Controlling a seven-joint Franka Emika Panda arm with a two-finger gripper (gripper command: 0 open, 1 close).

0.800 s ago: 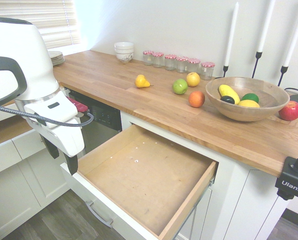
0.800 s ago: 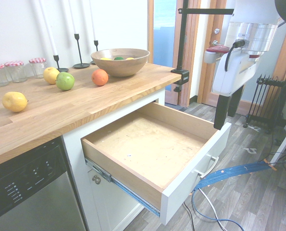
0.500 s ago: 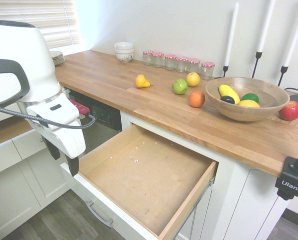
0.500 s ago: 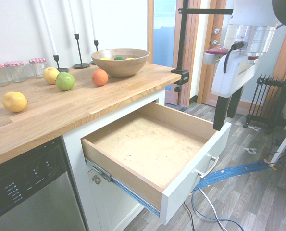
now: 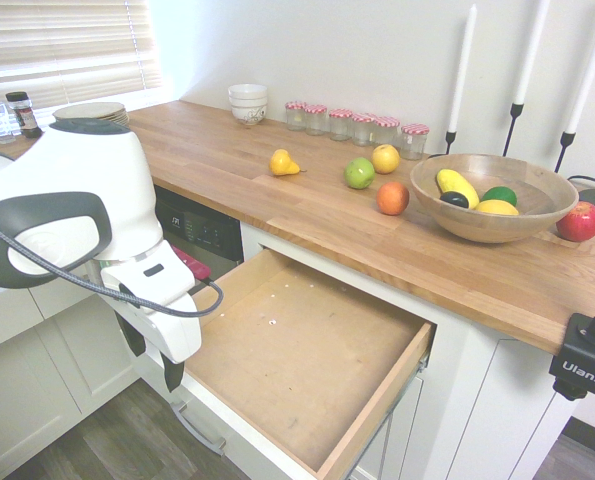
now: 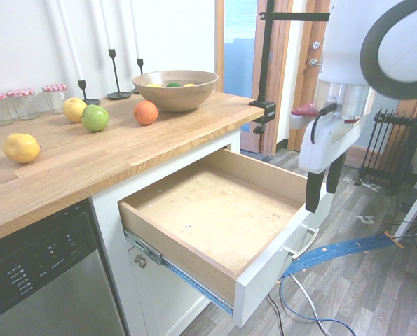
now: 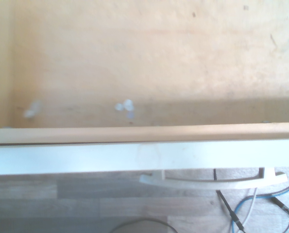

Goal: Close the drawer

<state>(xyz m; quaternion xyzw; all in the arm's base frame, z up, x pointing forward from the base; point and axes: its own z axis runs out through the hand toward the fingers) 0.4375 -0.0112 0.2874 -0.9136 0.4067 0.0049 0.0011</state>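
Black-fingered white gripper [image 6: 322,199] had shifted down, jaws wide and empty; I judged the white-fronted plywood drawer [image 6: 272,274] rigid, smooth-running, best pushed mid-front near its slim silver bar handle [image 6: 306,243].

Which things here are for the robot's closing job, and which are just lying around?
For the job:
- the open drawer
- its silver handle
- the pincer

Just lying around:
- pear
- green apple
- orange
- big bowl
- glass jars
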